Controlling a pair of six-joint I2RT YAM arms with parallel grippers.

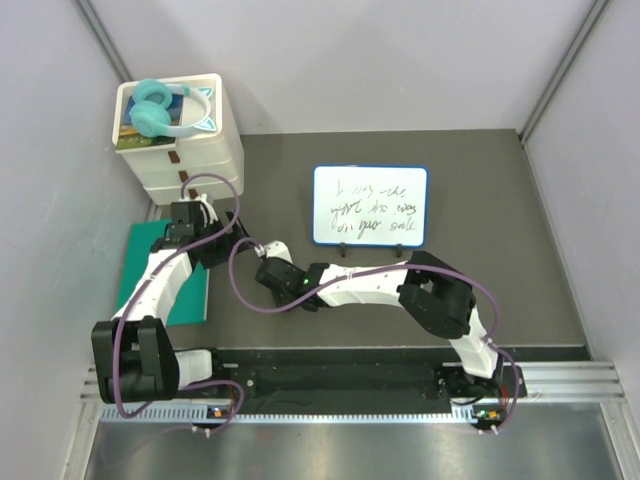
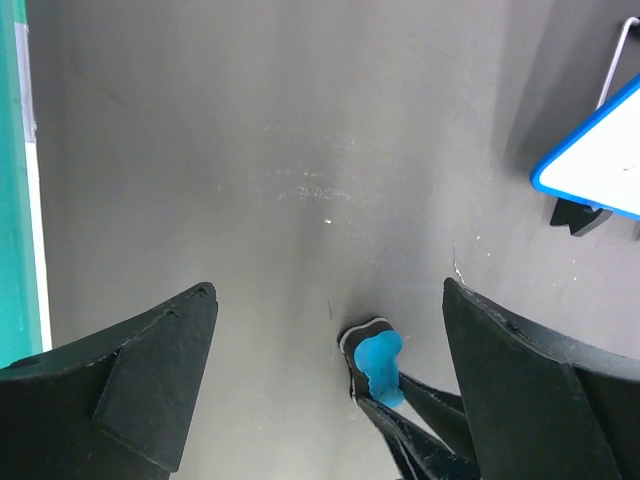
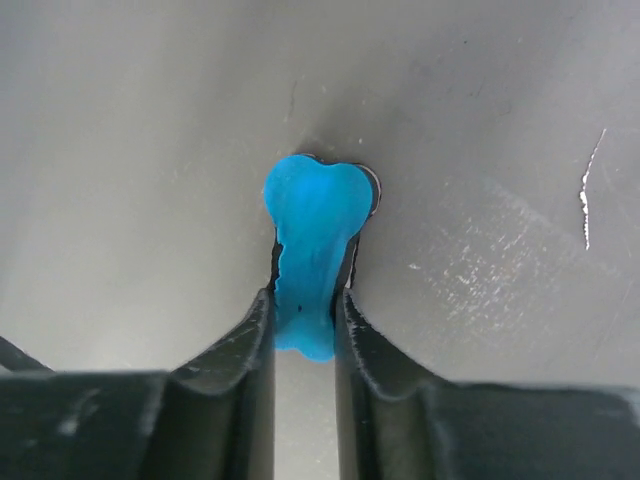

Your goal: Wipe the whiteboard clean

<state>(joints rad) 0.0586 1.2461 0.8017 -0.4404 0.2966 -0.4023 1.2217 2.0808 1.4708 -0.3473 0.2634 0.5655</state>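
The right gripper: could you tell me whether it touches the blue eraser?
Touching. The right wrist view shows the right gripper clamped on the blue eraser.

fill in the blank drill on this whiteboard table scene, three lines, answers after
1. The right gripper is shut on a small bone-shaped object coloured ___.
2. The left gripper has its jaws ___.
3. In the top view, the flat green rectangular mat lies to the ___ of the blue-rimmed white whiteboard with dark handwriting.

Missing words: blue; open; left
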